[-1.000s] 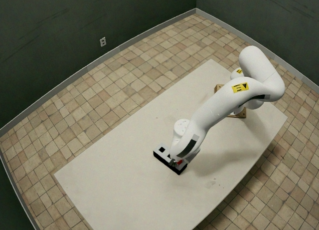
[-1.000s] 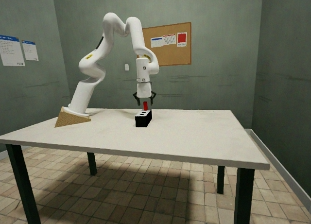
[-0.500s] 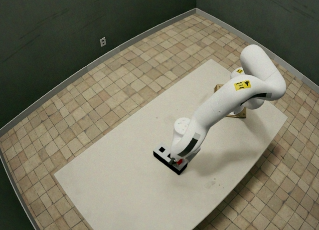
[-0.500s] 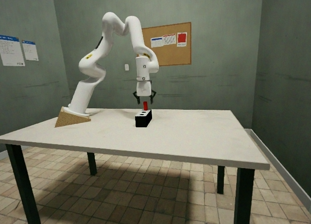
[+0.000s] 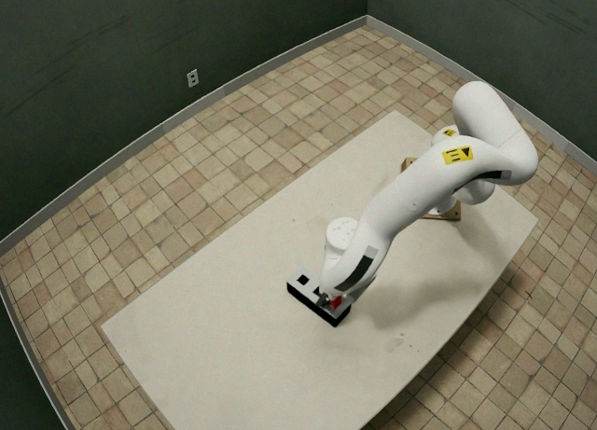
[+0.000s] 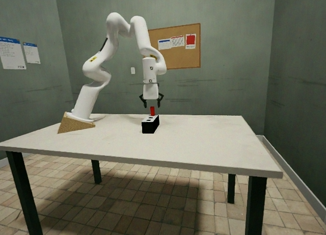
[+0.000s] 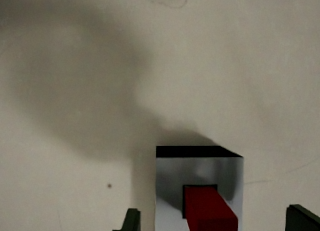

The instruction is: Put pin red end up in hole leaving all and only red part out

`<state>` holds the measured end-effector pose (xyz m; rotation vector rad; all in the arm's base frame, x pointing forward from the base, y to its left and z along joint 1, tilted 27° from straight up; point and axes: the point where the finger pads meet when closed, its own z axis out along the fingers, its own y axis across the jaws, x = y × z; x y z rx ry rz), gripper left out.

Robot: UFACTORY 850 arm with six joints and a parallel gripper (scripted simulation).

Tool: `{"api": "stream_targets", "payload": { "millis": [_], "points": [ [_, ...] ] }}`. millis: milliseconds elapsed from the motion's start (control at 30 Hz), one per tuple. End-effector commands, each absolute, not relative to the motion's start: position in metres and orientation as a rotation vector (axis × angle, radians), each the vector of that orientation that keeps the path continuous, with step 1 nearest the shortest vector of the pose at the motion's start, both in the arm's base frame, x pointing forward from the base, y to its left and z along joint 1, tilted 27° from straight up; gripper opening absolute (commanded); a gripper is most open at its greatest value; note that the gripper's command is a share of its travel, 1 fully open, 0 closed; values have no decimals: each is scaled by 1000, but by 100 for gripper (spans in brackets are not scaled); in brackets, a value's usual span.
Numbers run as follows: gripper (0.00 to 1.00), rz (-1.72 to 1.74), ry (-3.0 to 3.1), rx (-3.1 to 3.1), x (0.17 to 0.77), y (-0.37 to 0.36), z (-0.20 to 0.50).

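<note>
Standing in an end hole of the block [image 5: 311, 301] [image 6: 150, 126] [image 7: 169, 183], the pin [image 5: 336, 301] [image 6: 152, 110] [image 7: 210, 208] shows red above it. The gripper [image 6: 152, 105] [image 7: 209, 220] is released, its fingers apart above the block.

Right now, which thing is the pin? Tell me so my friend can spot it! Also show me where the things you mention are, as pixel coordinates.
On the big pale table [image 5: 231, 290] [image 6: 184, 142] sits a long black block with a light top [image 5: 308, 302] [image 6: 148, 127] [image 7: 170, 171]. The pin [image 5: 336, 301] [image 6: 152, 110] [image 7: 207, 206] stands in one end hole; unlike the block, its visible part is bright red.
</note>
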<state>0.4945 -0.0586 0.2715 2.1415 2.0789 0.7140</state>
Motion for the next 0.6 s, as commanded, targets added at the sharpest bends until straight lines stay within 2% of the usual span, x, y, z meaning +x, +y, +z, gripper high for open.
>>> {"api": "stream_targets", "payload": {
  "millis": [0,567],
  "points": [
    [100,714,2078,2141,493,-60,277],
    [100,714,2078,2141,488,-63,288]
  ]
}}
